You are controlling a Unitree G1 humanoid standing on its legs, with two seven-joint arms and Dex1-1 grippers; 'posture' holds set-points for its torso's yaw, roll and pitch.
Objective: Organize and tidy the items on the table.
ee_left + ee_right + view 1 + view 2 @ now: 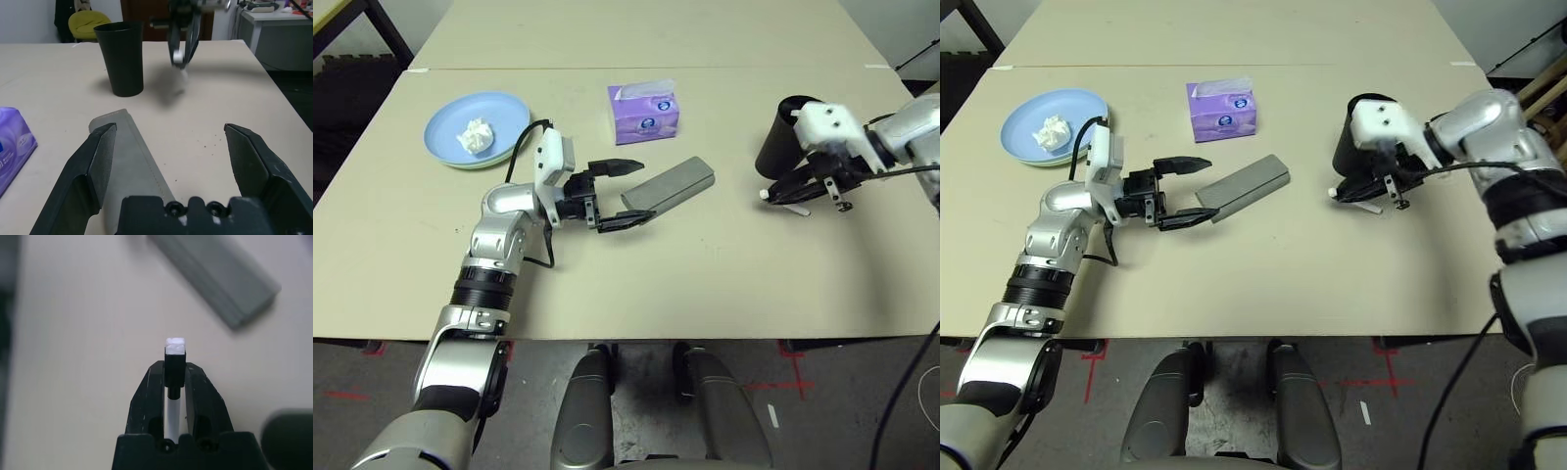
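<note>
The left gripper (pixel 616 194) sat nearest, fingers spread wide beside the grey case (pixel 670 185), apparently readying a grasp; right of them the black cup (pixel 781 133) stood waiting; beside it the right gripper (pixel 175 377) pinched a white pen (pixel 174 350), probably cup-bound.

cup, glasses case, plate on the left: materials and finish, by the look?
Black cup: probably plastic, matte; even black wall with only a dull sheen, thin rim.
Grey glasses case: looks like a hard shell with a matte, possibly fabric or leatherette skin; flat grey, no glare, a seam line along it.
Light blue plate: smooth plastic or glazed ceramic, can't tell which; soft sheen, with a crumpled white tissue wad in it.
</note>
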